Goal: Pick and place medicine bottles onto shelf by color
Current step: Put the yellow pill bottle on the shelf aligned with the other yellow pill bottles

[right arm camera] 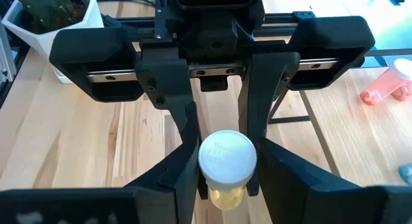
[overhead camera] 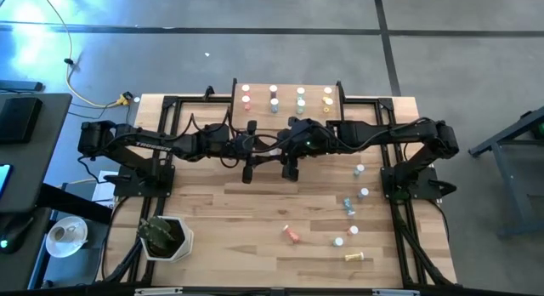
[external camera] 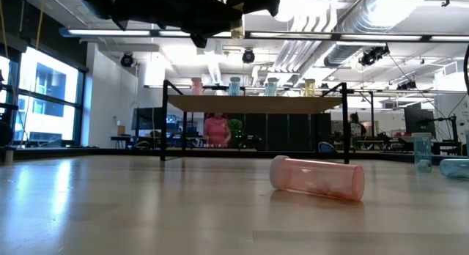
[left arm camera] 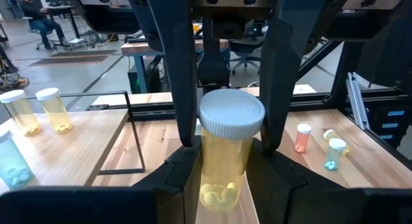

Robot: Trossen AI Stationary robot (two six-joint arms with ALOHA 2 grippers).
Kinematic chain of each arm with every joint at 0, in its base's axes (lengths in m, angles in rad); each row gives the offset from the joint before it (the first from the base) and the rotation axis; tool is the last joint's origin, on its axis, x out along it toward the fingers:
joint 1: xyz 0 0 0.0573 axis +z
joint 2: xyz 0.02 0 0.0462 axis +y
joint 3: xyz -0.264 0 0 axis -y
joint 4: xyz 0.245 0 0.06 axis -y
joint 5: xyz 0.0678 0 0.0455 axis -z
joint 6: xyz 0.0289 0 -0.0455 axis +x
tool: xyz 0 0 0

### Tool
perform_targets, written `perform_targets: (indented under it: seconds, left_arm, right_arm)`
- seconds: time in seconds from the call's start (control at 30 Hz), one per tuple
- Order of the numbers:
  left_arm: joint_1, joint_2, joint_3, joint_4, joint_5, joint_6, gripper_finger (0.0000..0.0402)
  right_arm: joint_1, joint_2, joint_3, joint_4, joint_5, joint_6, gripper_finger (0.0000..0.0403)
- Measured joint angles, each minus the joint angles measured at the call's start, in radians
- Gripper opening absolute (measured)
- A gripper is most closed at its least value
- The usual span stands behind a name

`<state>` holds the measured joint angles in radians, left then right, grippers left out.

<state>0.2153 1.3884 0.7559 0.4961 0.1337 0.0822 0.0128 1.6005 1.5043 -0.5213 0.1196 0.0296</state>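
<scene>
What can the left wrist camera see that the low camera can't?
Only the left wrist view: the left gripper shut on a yellow bottle, close enough to see its white cap and the pills inside.
Only the low view: a pink bottle lying on its side on the table, and a person in pink far behind the shelf.
Both: the shelf with yellow bottles on the shelf standing upright.
</scene>
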Motion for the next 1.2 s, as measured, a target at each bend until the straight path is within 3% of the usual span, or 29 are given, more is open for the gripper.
perform_targets:
  seconds: [0.8,1.2]
  left_arm:
    - [0.000,0.000,0.000,0.001,0.000,0.000,0.0100]
    - [0.000,0.000,0.000,0.002,0.000,0.001,0.0148]
  right_arm:
    - [0.000,0.000,0.000,-0.005,0.000,0.000,0.0117]
    - [0.000,0.000,0.000,-0.006,0.000,0.000,0.0117]
